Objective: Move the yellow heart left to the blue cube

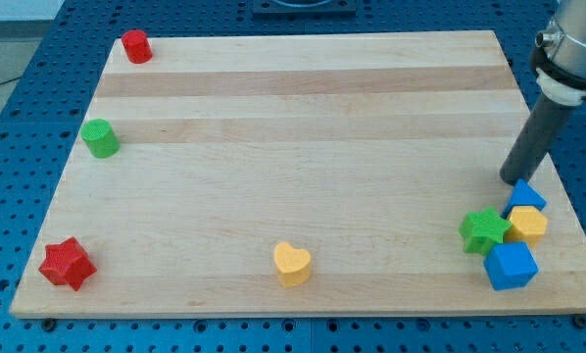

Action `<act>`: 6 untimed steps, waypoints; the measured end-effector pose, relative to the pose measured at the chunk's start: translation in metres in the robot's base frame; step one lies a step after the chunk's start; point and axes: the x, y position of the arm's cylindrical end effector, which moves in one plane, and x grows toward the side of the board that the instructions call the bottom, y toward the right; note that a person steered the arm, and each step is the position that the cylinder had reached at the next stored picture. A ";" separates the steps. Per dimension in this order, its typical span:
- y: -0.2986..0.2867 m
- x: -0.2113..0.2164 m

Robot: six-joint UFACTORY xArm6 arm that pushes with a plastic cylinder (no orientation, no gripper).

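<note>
- Yellow heart (292, 264) lies nearest the camera, at the near edge of the bench (303, 118), about midway along it and with nothing touching it.
- Blue cube (511, 266), the goal named in the task, sits at the near right corner, well apart from the heart and to its right.
- Packed around the cube are a green star (485, 230) just to its far left, a yellow block (527, 226) just beyond it, whose shape is hard to make out, and a blue triangular block (526, 195) beyond that; whether these actually touch cannot be told.
- Rod tip (514, 179) stands just beyond the blue triangular block, at the far end of this cluster and well apart from the heart.
- No hand is fitted to this arm, so nothing opens or clamps; the rod only pushes.
- Further out, a red star (67, 264) sits at the near left corner, a green cylinder (100, 138) at the left edge, and a red cylinder (136, 46) at the far left corner.
- Judged from this layout, the approach step is in hand: the heart appears untouched and the push has not begun.
- Next, the tip would probably need to travel round to the heart's left side without disturbing the cluster, then push it rightward until it rests on the cube's left.
</note>
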 end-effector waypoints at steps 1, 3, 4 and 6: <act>0.000 0.020; 0.000 0.030; 0.000 -0.005; -0.120 -0.036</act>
